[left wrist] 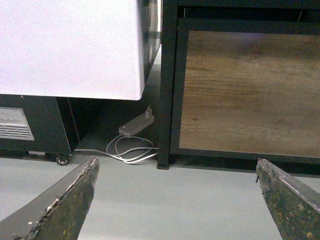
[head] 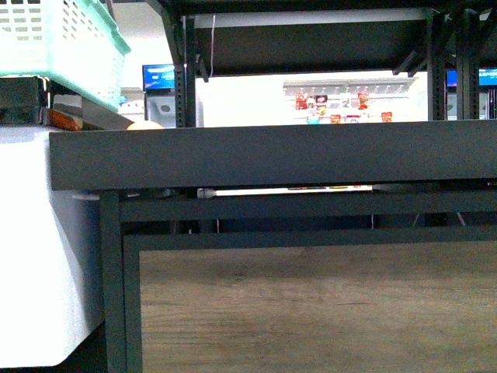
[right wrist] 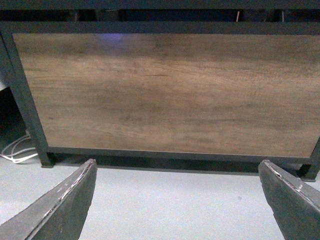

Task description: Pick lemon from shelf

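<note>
The shelf shows in the front view as a black metal rack with a deep front lip [head: 272, 155] and a wood panel [head: 311, 303] below it. I cannot make out the lemon for certain in any view. Only a pale rounded fruit top [head: 144, 123] peeks over the lip at the left in the front view, and I cannot tell what it is. Neither arm shows in the front view. My left gripper [left wrist: 177, 161] is open, low over the grey floor, facing the rack's leg [left wrist: 167, 85]. My right gripper [right wrist: 177, 162] is open too, facing the rack's wood panel [right wrist: 165, 90]. Nothing lies between either pair of fingers.
A white cabinet [head: 31, 233] stands to the left of the rack, with a turquoise basket [head: 62, 39] above it. A power strip with white cables [left wrist: 132, 127] lies on the floor between the cabinet [left wrist: 70, 45] and the rack. Far behind are white shelves of colourful packets.
</note>
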`<state>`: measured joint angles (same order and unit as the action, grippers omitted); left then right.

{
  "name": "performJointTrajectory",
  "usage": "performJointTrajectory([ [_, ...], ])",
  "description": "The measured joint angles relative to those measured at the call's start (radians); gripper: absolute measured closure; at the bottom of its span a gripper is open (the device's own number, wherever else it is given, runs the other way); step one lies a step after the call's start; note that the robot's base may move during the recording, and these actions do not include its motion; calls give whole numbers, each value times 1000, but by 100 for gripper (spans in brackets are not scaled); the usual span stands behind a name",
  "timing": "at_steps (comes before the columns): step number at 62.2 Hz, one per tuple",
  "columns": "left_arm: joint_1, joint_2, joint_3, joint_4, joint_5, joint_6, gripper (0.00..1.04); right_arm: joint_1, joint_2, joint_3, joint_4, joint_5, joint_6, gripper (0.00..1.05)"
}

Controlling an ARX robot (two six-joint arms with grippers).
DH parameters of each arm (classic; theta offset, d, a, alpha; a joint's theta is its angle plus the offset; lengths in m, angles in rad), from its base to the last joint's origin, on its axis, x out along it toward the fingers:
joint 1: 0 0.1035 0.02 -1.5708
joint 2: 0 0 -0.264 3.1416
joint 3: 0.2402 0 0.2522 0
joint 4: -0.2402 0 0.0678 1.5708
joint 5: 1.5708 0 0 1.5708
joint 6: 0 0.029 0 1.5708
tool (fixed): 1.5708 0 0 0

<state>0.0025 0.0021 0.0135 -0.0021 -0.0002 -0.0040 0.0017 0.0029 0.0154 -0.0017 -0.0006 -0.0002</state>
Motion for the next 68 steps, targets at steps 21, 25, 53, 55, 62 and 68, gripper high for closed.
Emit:
performJointTrajectory([
  [21,0,0,0,0,0,0,8,0,0,0,0,0,0,7],
  [25,0,0,0,0,0,0,8,0,0,0,0,0,0,7],
  [53,0,0,0,0,0,0,8,0,0,0,0,0,0,7],
  [55,0,0,0,0,0,0,8,0,0,0,0,0,0,7],
  [62,0,0,0,0,0,0,8,0,0,0,0,0,0,7],
  [68,0,0,0,0,0,0,8,0,0,0,0,0,0,7],
])
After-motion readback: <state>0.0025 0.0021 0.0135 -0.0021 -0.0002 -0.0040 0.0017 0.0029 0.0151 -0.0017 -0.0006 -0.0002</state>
